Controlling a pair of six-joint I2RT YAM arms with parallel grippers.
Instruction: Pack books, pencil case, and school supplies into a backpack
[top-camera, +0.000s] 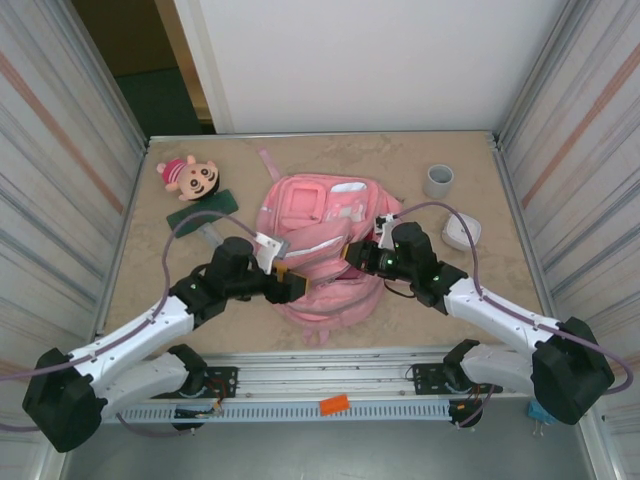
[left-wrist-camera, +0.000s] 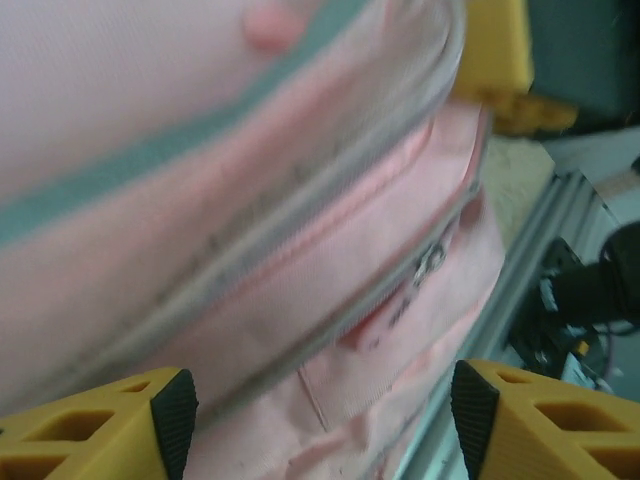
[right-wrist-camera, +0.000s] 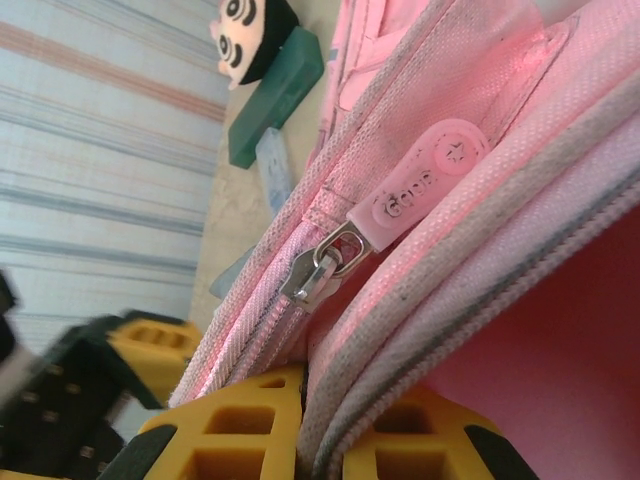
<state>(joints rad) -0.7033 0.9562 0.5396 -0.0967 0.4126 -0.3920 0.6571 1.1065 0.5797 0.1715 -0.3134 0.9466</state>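
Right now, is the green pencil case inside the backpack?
No, the pencil case lies on the table, left of the backpack, by the doll.

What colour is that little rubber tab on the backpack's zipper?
The rubber zipper tab is pale pink, clearest in the right wrist view.

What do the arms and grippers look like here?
Left arm and right arm: white links, black joint housings, a grey-purple cable looping along each. Left gripper and right gripper: yellow ribbed fingers with black pads. Small green lights on the right arm's wrist.
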